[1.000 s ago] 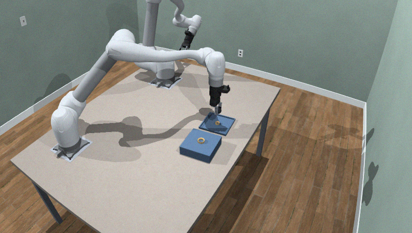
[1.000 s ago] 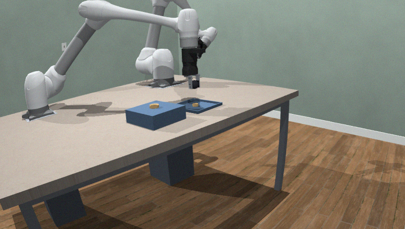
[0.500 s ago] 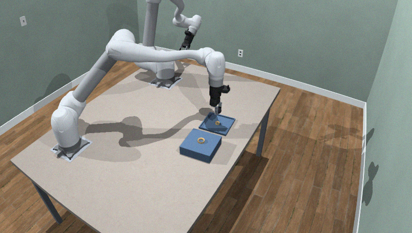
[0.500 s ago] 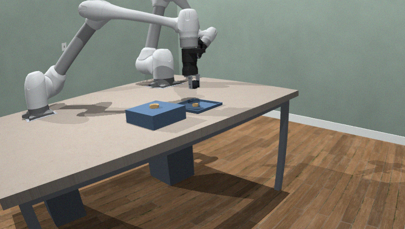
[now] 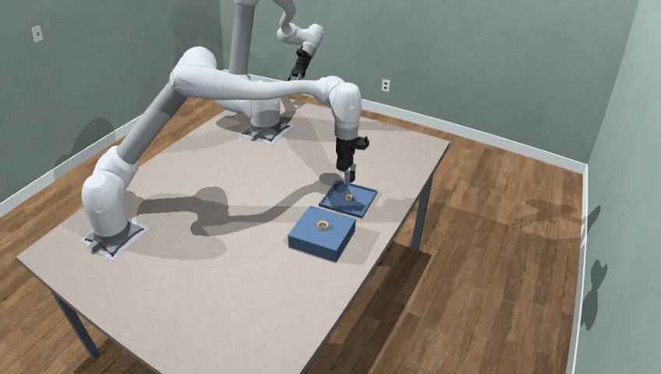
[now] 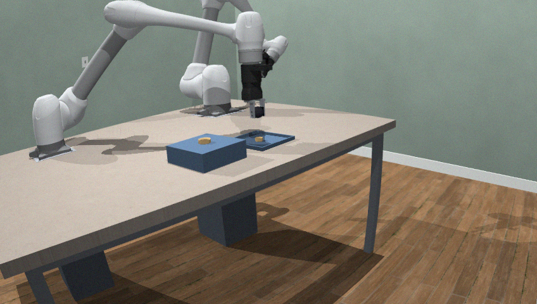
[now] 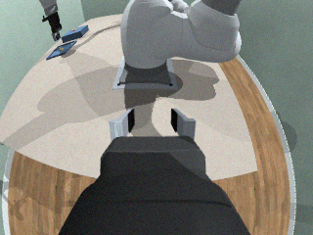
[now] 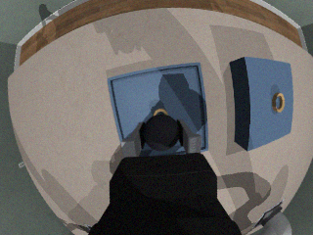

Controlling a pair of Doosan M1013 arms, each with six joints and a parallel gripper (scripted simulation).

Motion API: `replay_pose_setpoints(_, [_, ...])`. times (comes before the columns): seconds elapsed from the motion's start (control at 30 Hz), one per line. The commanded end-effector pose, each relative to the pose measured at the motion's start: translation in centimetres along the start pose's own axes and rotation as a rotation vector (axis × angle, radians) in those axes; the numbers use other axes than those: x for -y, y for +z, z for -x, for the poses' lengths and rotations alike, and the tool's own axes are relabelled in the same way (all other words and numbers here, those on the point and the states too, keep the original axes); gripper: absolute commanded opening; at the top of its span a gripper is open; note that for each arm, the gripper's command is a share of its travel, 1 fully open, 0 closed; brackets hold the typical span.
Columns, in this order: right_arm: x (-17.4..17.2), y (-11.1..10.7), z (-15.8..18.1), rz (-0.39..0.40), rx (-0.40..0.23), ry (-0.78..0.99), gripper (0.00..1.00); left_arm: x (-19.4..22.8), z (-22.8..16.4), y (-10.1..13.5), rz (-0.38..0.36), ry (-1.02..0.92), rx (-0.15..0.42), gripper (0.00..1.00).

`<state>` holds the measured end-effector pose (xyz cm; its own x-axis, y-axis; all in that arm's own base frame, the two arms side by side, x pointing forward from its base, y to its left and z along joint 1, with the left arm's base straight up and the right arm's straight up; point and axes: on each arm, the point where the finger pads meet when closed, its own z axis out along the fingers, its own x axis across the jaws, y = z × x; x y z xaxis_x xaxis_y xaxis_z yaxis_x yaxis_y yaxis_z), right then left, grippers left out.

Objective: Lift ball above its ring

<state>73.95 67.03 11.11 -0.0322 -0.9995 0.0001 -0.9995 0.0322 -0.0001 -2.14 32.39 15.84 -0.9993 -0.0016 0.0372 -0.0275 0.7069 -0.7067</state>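
1. Grasping the black ball [image 5: 352, 177] [image 6: 259, 111] [image 8: 160, 132], the right gripper [image 5: 351, 177] [image 6: 258, 112] [image 7: 58, 39] [image 8: 160, 128] points down, with one finger pressed against either side.
2. The ball is up in the air, well above the blue tray [image 5: 369, 203] [image 6: 263, 149] [image 7: 54, 56] [image 8: 115, 110] and touching neither it nor a ring.
3. Inside the tray lies a small golden ring [image 5: 348, 199] [image 6: 258, 139] [image 8: 159, 112], partly hidden behind the ball in the right wrist view.
4. Just beside the tray, a taller blue box [image 5: 301, 231] [image 6: 226, 158] [image 7: 75, 34] [image 8: 266, 122] stands on the table [image 5: 208, 296] [image 6: 94, 196] [image 7: 220, 122] [image 8: 64, 122], carrying a wider golden ring [image 5: 322, 230] [image 6: 204, 140] [image 8: 274, 103] flat on top.
5. The left gripper [image 5: 295, 79] [image 6: 263, 74] [image 7: 153, 116] is released, its fingers spread wide with nothing between them, well apart from tray and box.
6. Shadows of the right arm fall over the tray and across the tabletop.
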Motion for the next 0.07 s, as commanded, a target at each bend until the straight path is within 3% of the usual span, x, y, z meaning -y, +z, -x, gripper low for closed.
replay_pose_setpoints(0.0, [0.02,-0.16,0.03,-0.001,0.002,0.0,0.0,0.01,-0.01,-0.04,0.001,0.0,0.0,1.0])
replay_pose_setpoints(0.03, [0.02,-0.16,0.03,-0.001,0.002,0.0,0.0,0.01,-0.01,-0.04,0.001,0.0,0.0,1.0])
